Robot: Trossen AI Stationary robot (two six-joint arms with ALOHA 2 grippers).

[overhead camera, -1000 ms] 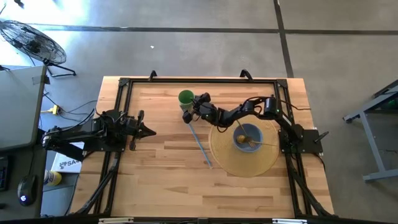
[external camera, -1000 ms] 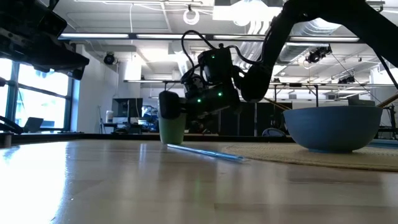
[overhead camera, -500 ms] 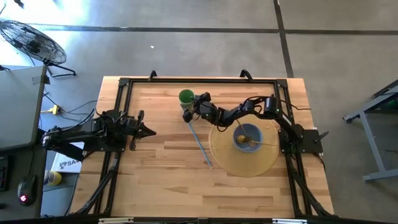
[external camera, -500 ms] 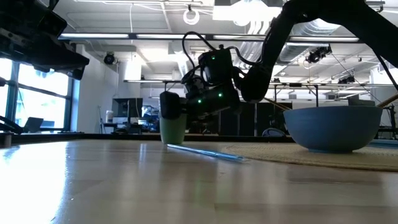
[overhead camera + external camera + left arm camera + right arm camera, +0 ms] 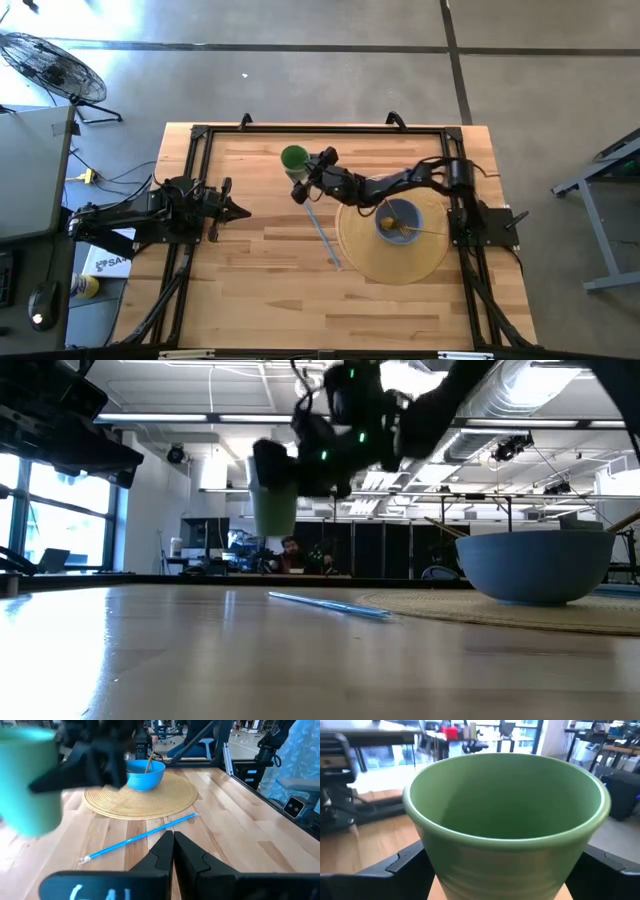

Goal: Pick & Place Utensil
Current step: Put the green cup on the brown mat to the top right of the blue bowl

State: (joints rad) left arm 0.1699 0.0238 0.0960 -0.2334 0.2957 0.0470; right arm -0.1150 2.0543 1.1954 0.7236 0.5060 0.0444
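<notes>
**Cup in the air, straw flat on the surface**

We see the right claw (image 5: 300,178) clenched around the green cup (image 5: 294,157) — in the right wrist view the cup (image 5: 506,815) fills the frame, upright, with a dark finger (image 5: 405,862) pressed against each side of its wall. In the low view the cup (image 5: 274,508) hangs clear above the surface (image 5: 200,660), nothing under its base but air. From above, it sits over the far part of the surface (image 5: 250,290), left of the mat (image 5: 395,255).

The utensil — a blue straw (image 5: 322,232) — lies flat on the wood, untouched, one end near the claw and the other at the mat's near left edge. The left wrist view shows the straw (image 5: 137,838) lying beside the mat (image 5: 145,802).

A blue bowl (image 5: 398,218) stands on the mat with a wooden stick (image 5: 408,228) leaning in it.

The left claw (image 5: 238,211) waits at the left side, well apart from everything; its fingers (image 5: 162,852) are pressed together, holding nothing.

A person (image 5: 289,554) shows in the room beyond.
</notes>
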